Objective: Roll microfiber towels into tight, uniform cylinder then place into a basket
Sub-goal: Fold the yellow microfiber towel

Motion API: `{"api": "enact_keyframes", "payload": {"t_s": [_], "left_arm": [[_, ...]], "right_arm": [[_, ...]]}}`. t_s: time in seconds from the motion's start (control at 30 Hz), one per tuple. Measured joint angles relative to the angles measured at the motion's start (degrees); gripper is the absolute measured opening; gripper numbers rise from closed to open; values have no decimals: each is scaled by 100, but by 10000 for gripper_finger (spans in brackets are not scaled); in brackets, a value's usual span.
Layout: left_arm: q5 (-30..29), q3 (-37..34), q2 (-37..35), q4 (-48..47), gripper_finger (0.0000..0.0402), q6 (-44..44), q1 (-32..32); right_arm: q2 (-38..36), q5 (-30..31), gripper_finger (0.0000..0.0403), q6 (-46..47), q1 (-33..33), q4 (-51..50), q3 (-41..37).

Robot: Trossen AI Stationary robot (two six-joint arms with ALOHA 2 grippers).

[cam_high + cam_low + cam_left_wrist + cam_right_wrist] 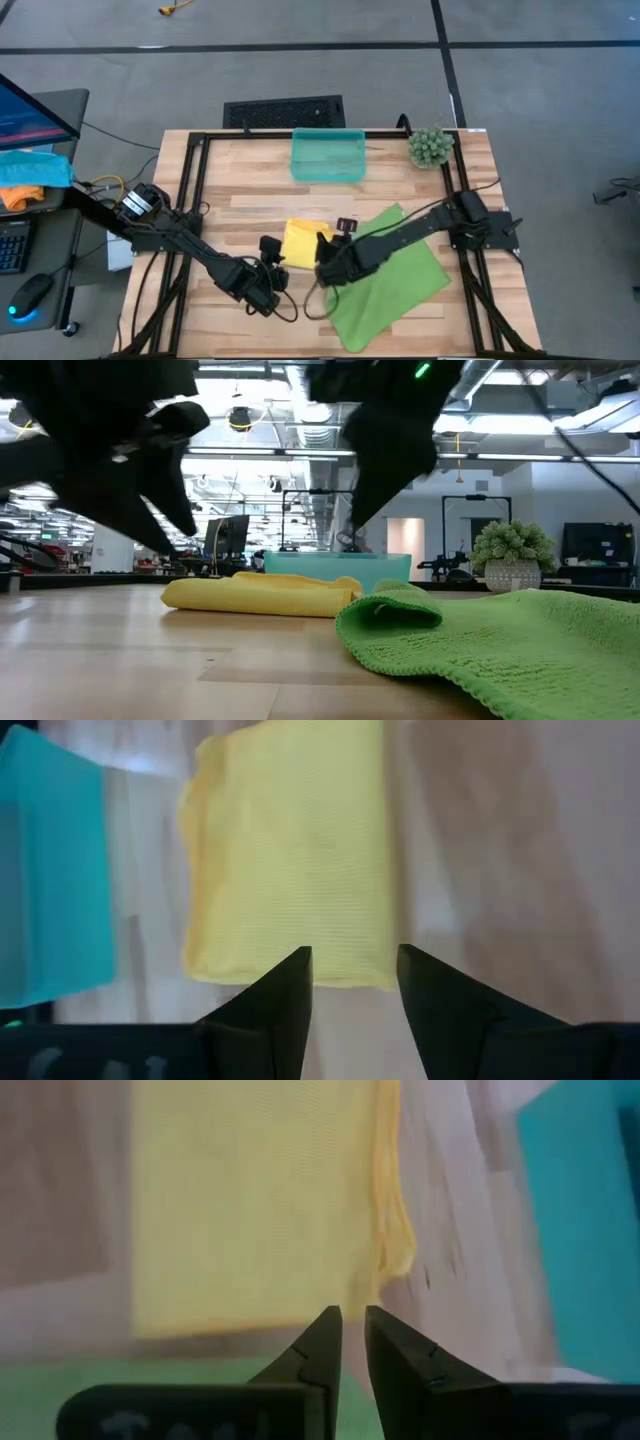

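Observation:
The yellow towel [303,240] lies folded flat on the table's middle; it also shows in the low view [262,596]. The larger green towel [390,275] lies spread out to its right, with one corner [392,603] curled over next to the yellow one. The teal basket [327,155] stands at the far edge. My left gripper [272,252] hovers open just left of and nearer than the yellow towel [290,850]. My right gripper [323,243] hovers shut over the yellow towel's right edge [385,1230]. Both are clear of the cloth in the low view.
A small potted plant [430,147] stands at the table's far right corner. A black vented panel [285,112] lies beyond the far edge. A desk on the left holds a blue cloth with an orange piece [30,172], a keyboard and a mouse. Bare wood shows at the table's near left.

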Motion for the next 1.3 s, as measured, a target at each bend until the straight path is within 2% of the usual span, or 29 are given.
{"api": "enact_keyframes", "payload": {"t_s": [0.17,0.37,0.5,0.87,1.0,1.13,1.3], "left_arm": [[-44,-149,0,518,142,530,313],[796,-736,-45,1840,142,880,568],[866,-860,-82,2198,142,964,582],[513,-861,-282,2050,142,1056,765],[967,-879,-255,1833,142,802,888],[978,-1046,-254,1913,142,660,896],[1271,-1336,-252,2109,142,232,895]], "right_arm": [[-365,289,71,20,508,-621,1],[-808,1314,71,748,1103,-1288,7],[-944,1671,71,1058,1388,-1483,-17],[-916,1669,71,1242,1285,-1748,-22],[-915,1645,71,1311,1283,-1848,-22],[-914,1623,71,1355,1302,-1841,-22],[-914,1622,71,1359,1291,-1845,-22]]}}
